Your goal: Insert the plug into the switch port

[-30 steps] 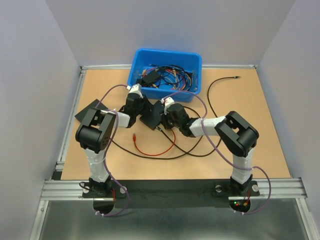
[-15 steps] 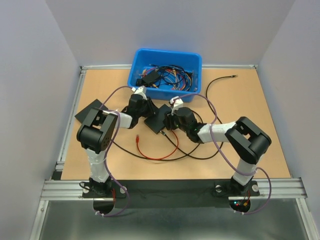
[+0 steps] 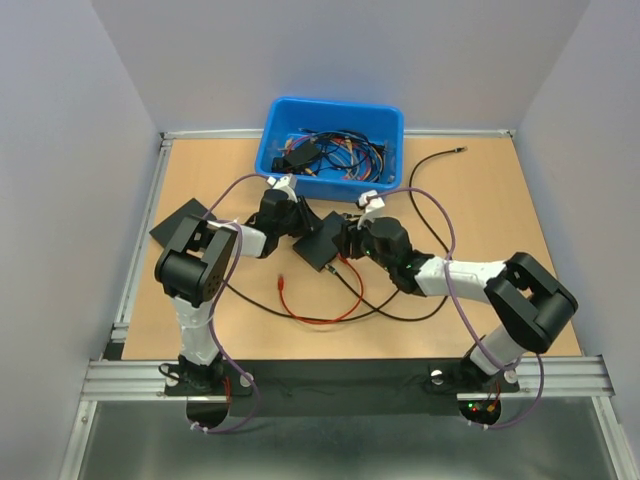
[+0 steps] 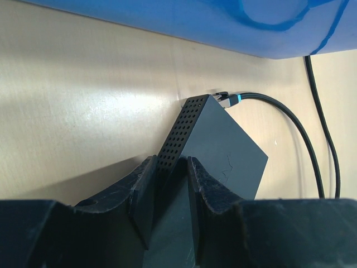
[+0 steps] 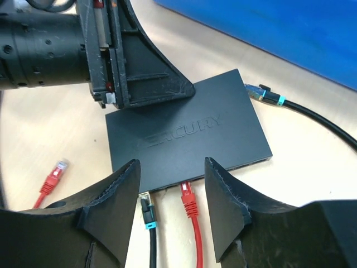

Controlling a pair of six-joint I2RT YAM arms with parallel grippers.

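top external view: a blue bin (image 3: pixel 336 102) holds tangled cables (image 3: pixel 335 150). just before it, the left gripper (image 4: pixel 170 164) clamps a corner of the black switch (image 5: pixel 187 134). the right gripper (image 5: pixel 172 167), jaws apart, hovers above the plug (image 5: pixel 189 200), whose tip meets the switch edge beside a black cable plug (image 5: pixel 146 209).
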